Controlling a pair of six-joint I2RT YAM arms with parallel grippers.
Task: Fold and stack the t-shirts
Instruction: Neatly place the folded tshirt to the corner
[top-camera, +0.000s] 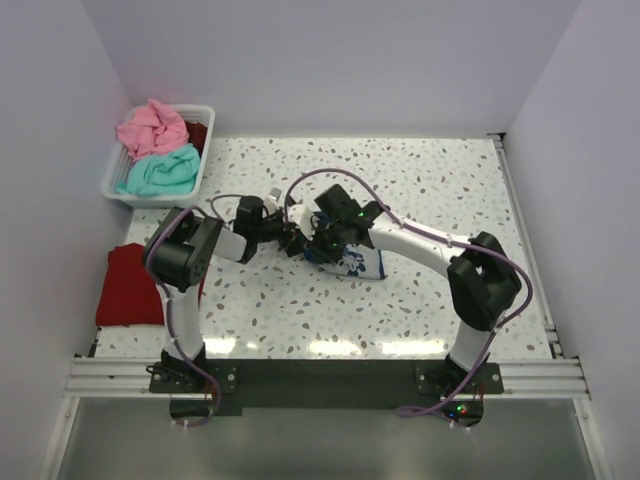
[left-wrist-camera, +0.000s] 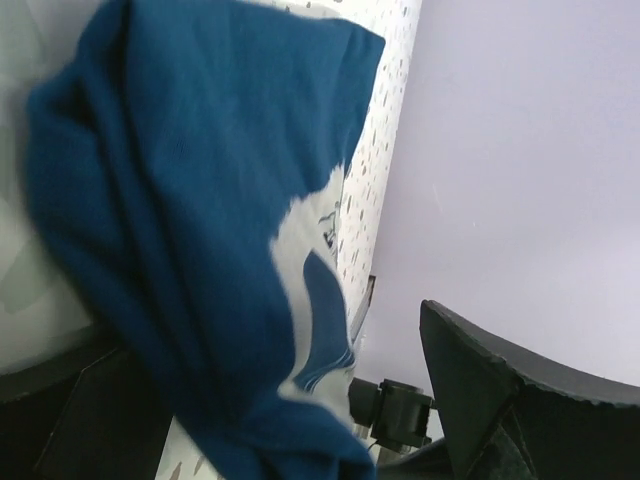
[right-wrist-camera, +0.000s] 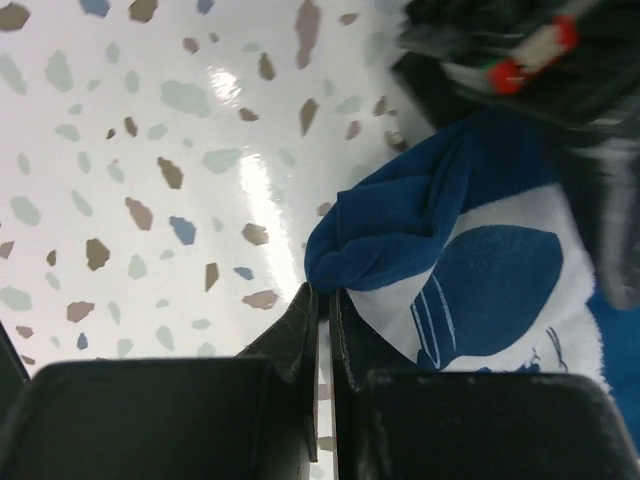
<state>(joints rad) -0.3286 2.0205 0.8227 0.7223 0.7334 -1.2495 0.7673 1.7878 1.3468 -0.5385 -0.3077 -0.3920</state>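
Observation:
The navy t-shirt (top-camera: 352, 260) with its white-and-blue print lies bunched in the middle of the table, with both grippers meeting over it. My right gripper (right-wrist-camera: 322, 295) is shut on a fold at the navy t-shirt's (right-wrist-camera: 430, 200) edge, just above the tabletop. My left gripper (top-camera: 290, 238) stands wide open, and in its wrist view the navy t-shirt (left-wrist-camera: 170, 200) hangs across its left side, while its right finger (left-wrist-camera: 500, 400) is bare. A dark red t-shirt (top-camera: 130, 285) lies folded at the table's left edge. The pink t-shirt (top-camera: 150, 128) and the teal t-shirt (top-camera: 160, 172) sit crumpled in the basket.
The white plastic basket (top-camera: 205, 110) stands at the back left corner. White walls close in the speckled table (top-camera: 440, 190) on three sides. A metal rail (top-camera: 330, 375) carries both arm bases along the near edge. The two arms cross close together at mid-table.

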